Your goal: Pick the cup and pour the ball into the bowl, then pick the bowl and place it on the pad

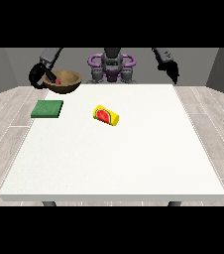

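Holding the brown bowl point(63, 82) aloft past the table's point(134, 163) far-left corner, the hand at the view's left point(40, 75) curls around its rim; a red ball point(58, 81) lies inside. The green pad point(47, 109) sits near the left edge. The yellow cup point(106, 115) lies toppled mid-table, long axis running left-to-right and slightly nearward. The hand at the view's right point(172, 72) hangs beyond the far-right corner; its fingers are unreadable.

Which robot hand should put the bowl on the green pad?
Its own right robot hand, at the view's left: it holds the bowl just beyond the pad. The other robot hand hangs far across the table.
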Robot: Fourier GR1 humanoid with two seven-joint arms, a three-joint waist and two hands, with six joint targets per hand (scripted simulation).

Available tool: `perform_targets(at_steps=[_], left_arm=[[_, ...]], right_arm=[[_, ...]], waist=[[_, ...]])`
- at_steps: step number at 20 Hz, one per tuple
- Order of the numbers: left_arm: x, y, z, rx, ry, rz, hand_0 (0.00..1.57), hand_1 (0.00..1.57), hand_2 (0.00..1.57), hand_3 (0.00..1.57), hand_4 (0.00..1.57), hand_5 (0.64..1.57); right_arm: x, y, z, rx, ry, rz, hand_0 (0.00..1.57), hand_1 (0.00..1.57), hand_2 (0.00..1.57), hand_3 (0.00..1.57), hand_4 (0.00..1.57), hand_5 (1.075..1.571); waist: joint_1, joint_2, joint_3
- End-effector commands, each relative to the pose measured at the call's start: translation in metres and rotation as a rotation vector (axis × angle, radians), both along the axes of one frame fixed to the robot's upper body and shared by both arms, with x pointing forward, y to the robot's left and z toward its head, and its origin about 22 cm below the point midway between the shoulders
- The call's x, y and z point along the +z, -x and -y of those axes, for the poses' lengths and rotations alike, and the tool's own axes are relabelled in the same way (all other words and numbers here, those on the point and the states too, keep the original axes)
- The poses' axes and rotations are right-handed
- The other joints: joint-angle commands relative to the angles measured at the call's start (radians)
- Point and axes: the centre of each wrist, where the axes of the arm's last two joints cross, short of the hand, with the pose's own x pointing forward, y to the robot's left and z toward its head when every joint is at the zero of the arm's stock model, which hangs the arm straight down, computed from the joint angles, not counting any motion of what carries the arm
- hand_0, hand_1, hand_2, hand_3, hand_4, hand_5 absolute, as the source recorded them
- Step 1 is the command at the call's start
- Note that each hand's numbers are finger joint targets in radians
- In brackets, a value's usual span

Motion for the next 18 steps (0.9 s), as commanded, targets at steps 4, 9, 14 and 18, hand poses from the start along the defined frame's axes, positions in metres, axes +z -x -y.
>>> perform_targets(at_steps=[4,9,14,18], left_arm=[[0.079,-0.002,-0.102,0.032,0.018,0.165,0.00,0.00,0.00,0.00,1.32,1.562],[0.103,0.027,-0.181,0.085,0.041,0.267,0.00,0.00,0.00,0.00,1.28,1.571],[0.126,0.028,-0.192,0.054,0.035,0.264,0.00,0.00,0.00,0.00,1.21,1.563],[0.110,0.030,-0.188,0.050,0.037,0.312,0.00,0.00,0.00,0.00,1.19,1.558]], right_arm=[[0.022,0.022,0.073,-0.081,0.020,0.112,1.57,1.57,1.57,0.00,0.88,1.571],[0.009,0.031,0.074,-0.090,0.046,0.205,1.57,1.57,1.57,0.00,0.80,1.568],[0.018,0.029,0.090,-0.134,0.028,0.229,1.57,1.57,1.57,0.00,0.76,1.567],[0.028,0.033,0.110,-0.281,0.022,0.268,1.57,1.57,1.57,0.71,0.00,1.560]], waist=[[0.061,0.099,0.0005],[0.071,0.194,-0.0002],[0.095,0.199,0.0008],[0.091,0.264,0.0010]])
